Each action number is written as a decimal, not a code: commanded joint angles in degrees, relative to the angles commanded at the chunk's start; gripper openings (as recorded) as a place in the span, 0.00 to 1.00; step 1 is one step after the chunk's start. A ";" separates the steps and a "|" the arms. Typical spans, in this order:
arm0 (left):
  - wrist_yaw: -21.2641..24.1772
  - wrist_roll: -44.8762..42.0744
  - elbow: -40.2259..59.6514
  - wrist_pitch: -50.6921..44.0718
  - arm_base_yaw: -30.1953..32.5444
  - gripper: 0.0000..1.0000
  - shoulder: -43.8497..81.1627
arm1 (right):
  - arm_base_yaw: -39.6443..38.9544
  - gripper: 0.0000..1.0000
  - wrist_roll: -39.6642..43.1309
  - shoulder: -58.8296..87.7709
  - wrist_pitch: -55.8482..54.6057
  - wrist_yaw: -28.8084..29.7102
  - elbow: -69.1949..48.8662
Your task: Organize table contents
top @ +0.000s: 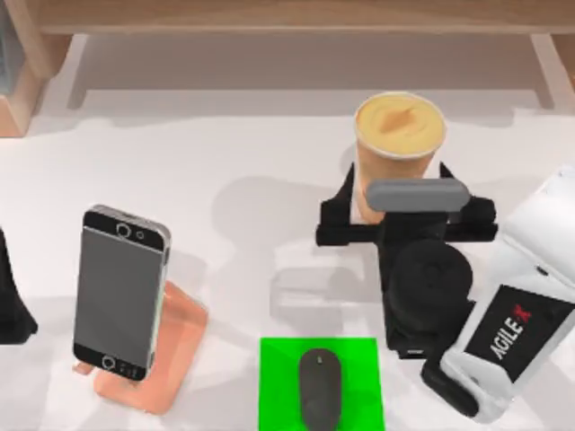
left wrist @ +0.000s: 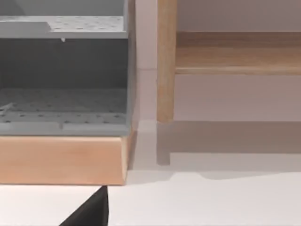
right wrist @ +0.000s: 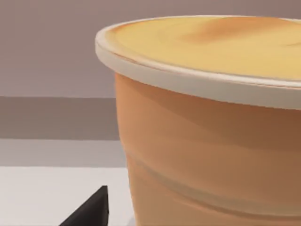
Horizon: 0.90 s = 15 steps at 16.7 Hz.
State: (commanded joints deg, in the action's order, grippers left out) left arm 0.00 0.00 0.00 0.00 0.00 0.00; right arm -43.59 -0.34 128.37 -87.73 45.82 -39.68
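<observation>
The tall orange cup (top: 400, 135) with its flat yellow top stands at the back right of the white table (top: 225, 162). My right gripper (top: 397, 196) is open, its black fingers flanking the cup's body on both sides. In the right wrist view the cup (right wrist: 211, 141) is very close, with one fingertip (right wrist: 89, 212) beside it. The black-and-silver smartphone (top: 121, 292) leans on the salmon-pink stand (top: 171, 350) at the front left. The dark grey mouse (top: 320, 388) lies on the green pad (top: 278, 377) at the front centre. My left gripper (top: 11, 305) is parked at the left edge.
A light wooden shelf (top: 296, 13) runs along the back edge; the left wrist view shows its post (left wrist: 166, 61) and a grey bin (left wrist: 61, 70) on a wooden base. White tabletop lies bare between the phone and the cup.
</observation>
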 joint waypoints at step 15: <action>0.00 0.00 0.00 0.00 0.00 1.00 0.00 | 3.56 1.00 0.09 1.93 3.37 -3.36 -5.68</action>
State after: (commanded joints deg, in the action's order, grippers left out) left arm 0.00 0.00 0.00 0.00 0.00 0.00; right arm -40.03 -0.25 130.30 -84.36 42.46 -45.36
